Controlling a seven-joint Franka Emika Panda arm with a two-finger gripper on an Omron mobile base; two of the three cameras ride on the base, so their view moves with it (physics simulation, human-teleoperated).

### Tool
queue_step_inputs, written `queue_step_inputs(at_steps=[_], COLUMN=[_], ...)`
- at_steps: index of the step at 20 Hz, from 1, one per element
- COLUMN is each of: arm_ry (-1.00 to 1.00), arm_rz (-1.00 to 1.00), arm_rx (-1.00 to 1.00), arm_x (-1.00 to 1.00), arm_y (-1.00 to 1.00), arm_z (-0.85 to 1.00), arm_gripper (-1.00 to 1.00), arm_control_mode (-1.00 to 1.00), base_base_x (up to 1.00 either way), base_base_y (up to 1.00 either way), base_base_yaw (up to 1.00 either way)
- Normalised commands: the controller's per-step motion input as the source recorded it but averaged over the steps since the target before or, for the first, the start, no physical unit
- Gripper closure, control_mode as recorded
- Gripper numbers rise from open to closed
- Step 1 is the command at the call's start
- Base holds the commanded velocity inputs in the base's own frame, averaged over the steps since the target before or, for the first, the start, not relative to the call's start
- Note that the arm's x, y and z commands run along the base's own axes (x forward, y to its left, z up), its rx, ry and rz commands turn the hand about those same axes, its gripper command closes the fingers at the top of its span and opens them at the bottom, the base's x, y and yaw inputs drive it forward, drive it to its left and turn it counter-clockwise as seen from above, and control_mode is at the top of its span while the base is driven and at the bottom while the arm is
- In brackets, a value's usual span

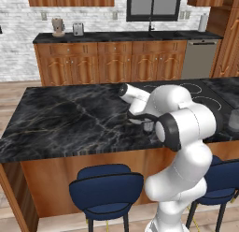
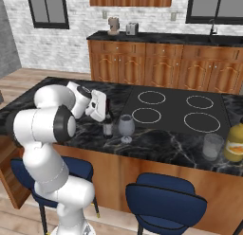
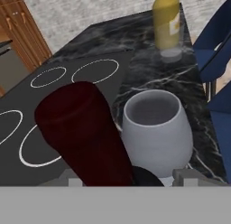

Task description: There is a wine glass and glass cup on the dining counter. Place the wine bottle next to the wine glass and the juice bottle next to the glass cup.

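Two bottles on the desk (image 2: 156, 145), black marble with white veins, both near its front edge. Going left to right in the right base view: white arm, then the tool (image 2: 100, 106) up at the neck of the wine bottle (image 2: 108, 126). That bottle stands upright on the marble, slim and dark, with a paler patch low on its body that I can't read. Just right of it is the wine glass (image 2: 126, 126), upright and close beside the bottle; I can't tell if they touch. Next come four white cooktop rings (image 2: 176, 109) further back. Far right, the glass cup (image 2: 212, 146) sits just beside the juice bottle (image 2: 234, 143), which is yellow-orange with a label too small to read.

Hand view: the tool (image 3: 128, 178) has its tips apart, and the dark red wine bottle (image 3: 83, 133) runs up between them, nearer one tip and clear of the other, so I call it not clamped. The wine glass (image 3: 155, 130) is right next to it. The juice bottle (image 3: 167, 20) and glass cup (image 3: 171, 53) are far off; the label shows pale marks, nothing legible.

Blue stools (image 2: 163, 201) stand below the front edge.
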Motion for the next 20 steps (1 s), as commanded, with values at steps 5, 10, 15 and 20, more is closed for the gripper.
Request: queue_step_inputs(at_steps=[5,10,15,20], arm_ry=[0.0,0.0,0.0,0.0], arm_rz=[0.0,0.0,0.0,0.0], arm_rx=[0.0,0.0,0.0,0.0], arm_x=[0.0,0.0,0.0,0.0], arm_y=[0.0,0.0,0.0,0.0], arm_z=[-0.28,-0.24,-0.23,-0.21], arm_gripper=[1.0,1.0,-1.0,-1.0], arm_control_mode=[-1.0,-1.0,-1.0,-1.0], base_base_x=[0.0,0.0,0.0,0.0], base_base_y=[0.0,0.0,0.0,0.0], base_base_yaw=[0.0,0.0,0.0,0.0])
